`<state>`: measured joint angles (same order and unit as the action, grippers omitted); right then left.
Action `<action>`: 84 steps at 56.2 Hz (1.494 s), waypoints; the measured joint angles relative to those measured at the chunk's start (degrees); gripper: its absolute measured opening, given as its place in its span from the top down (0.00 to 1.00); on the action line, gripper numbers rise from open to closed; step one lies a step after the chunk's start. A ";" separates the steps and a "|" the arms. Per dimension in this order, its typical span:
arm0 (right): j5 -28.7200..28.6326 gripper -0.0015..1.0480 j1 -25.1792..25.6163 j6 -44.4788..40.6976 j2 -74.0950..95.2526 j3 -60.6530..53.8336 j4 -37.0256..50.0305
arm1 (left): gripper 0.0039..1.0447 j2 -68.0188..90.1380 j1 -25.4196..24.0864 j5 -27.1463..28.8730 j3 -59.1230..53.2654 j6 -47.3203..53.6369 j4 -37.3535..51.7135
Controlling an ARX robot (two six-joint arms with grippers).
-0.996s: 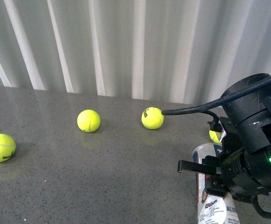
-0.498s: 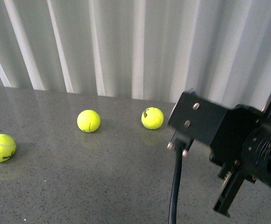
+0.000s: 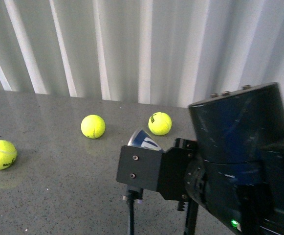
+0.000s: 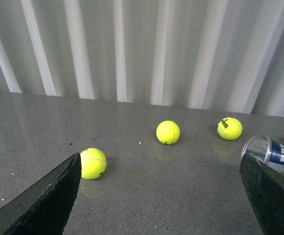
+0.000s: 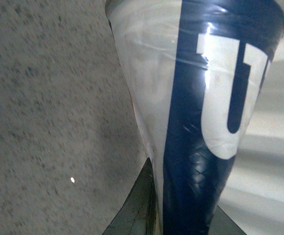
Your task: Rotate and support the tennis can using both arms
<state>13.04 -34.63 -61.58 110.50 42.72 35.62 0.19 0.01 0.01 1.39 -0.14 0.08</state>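
Note:
The tennis can (image 5: 200, 98) fills the right wrist view, clear plastic with a navy and white label, and my right gripper (image 5: 178, 215) is shut on it. In the front view only the can's open end (image 3: 144, 139) peeks above the bulky black right arm (image 3: 239, 161). In the left wrist view the can (image 4: 266, 149) lies tilted at the far right, open end toward the middle. My left gripper (image 4: 163, 196) is open and empty above the table, its fingers (image 4: 49, 200) wide apart; the can is beside its far-right finger.
Yellow tennis balls lie on the grey table (image 3: 58, 186): one far left (image 3: 0, 154), two in the middle (image 3: 93, 126) (image 3: 160, 123). A white corrugated wall (image 3: 142, 44) closes the back. The right arm blocks the front view's lower right.
The right arm has swung across the front view and turned. The can, upright at lower right a second ago, now shows only its open end behind the arm.

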 joint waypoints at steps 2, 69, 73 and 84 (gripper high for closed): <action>-1.18 0.95 -0.35 1.51 0.85 1.33 -1.11 | 0.06 0.00 0.00 0.00 0.00 0.00 0.00; -4.13 0.95 -1.86 8.22 20.11 25.62 -17.86 | 0.06 0.00 0.00 0.00 0.00 0.00 0.00; -4.61 0.84 -2.03 8.28 20.11 25.09 -17.53 | 0.06 0.00 0.00 0.00 0.00 0.00 0.00; -6.19 0.58 -2.36 8.46 19.74 22.40 -17.40 | 0.06 0.00 0.00 0.00 0.00 0.00 0.00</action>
<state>6.85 -36.99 -53.12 130.23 65.12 18.22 0.19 0.01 0.01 1.39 -0.14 0.08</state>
